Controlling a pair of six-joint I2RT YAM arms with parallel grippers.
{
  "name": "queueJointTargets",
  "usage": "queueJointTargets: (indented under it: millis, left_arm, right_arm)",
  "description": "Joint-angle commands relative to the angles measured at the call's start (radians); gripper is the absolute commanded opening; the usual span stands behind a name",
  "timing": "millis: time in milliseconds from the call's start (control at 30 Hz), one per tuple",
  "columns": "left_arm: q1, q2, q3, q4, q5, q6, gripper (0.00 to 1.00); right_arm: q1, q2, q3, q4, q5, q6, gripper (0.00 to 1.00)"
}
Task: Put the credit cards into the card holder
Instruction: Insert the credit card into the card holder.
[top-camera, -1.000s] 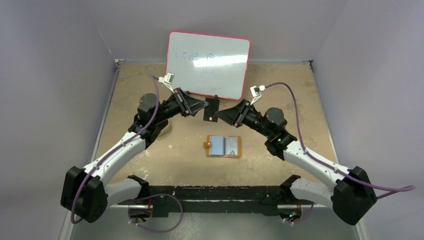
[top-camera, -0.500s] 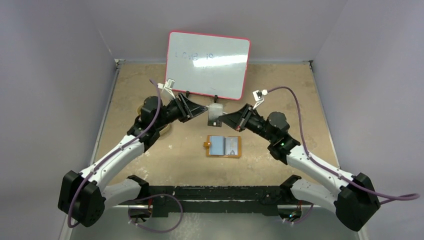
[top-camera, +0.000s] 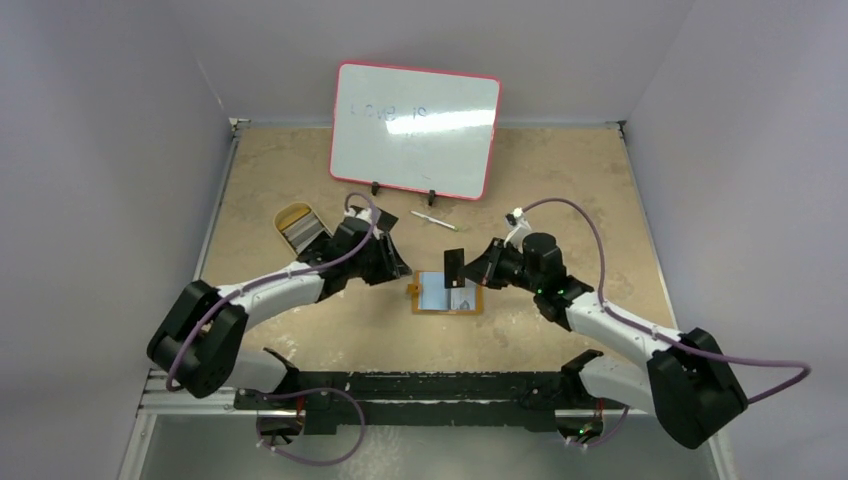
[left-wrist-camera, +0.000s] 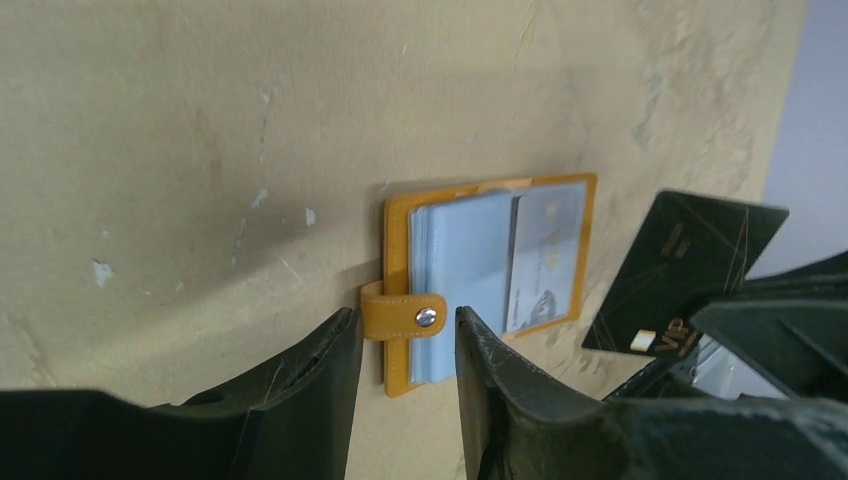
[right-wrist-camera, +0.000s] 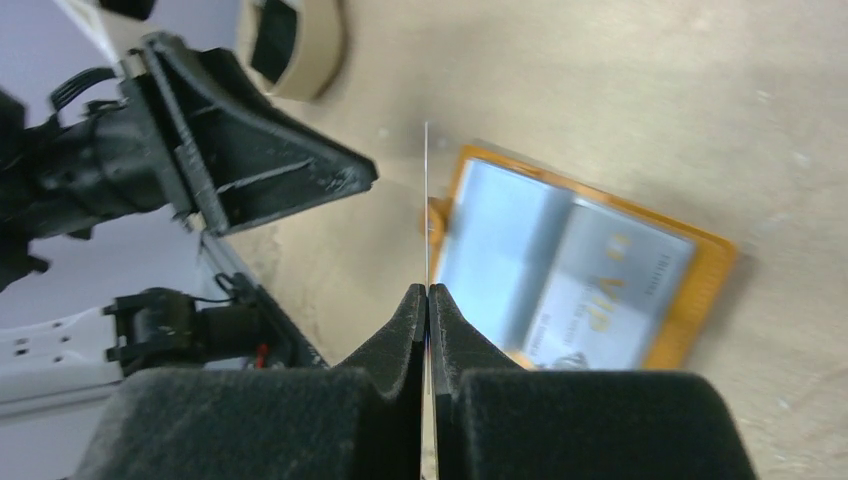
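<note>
Right end effector (top-camera: 465, 270) with card (top-camera: 454, 264) over holder (top-camera: 440, 296)

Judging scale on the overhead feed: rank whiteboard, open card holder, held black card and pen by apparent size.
1. whiteboard, far the largest.
2. card holder, lying open.
3. black card, pinched in the right gripper; it is tilted and held off the table, so its lead over the last item is unsure.
4. pen, a thin sliver.

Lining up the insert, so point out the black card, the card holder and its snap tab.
black card (left-wrist-camera: 680, 265), left wrist view, middle of its face.
card holder (top-camera: 447, 295), top external view, on its clear sleeves.
snap tab (left-wrist-camera: 400, 318), left wrist view, strap left of the stud.
</note>
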Motion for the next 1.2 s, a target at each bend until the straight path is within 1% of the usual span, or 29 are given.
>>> queueJointTargets:
  millis: [0,100,200,400,867,1167]
  left_arm:
    - [-0.064,0.056,0.007,0.090,-0.015,0.029,0.39]
    - [-0.091,0.101,0.015,0.099,-0.023,0.037,0.40]
    - [-0.108,0.135,0.034,0.061,-0.058,0.056,0.40]
    - [-0.124,0.167,0.040,0.021,-0.100,0.074,0.30]
    - [-0.139,0.179,0.036,0.001,-0.129,0.074,0.18]
    - [-0.141,0.157,0.029,0.001,-0.131,0.058,0.12]
  right_arm:
    - [-0.041,0.061,-0.013,0.034,-0.066,-0.075,0.00]
    - [-0.059,0.092,-0.031,0.065,-0.068,-0.082,0.00]
    - [-0.093,0.134,-0.066,0.141,-0.105,-0.085,0.00]
    - [-0.100,0.222,-0.081,0.216,-0.126,-0.084,0.00]
    - [-0.102,0.312,-0.105,0.330,-0.147,-0.041,0.00]
    - [-0.101,0.368,-0.166,0.463,-0.132,0.068,0.00]
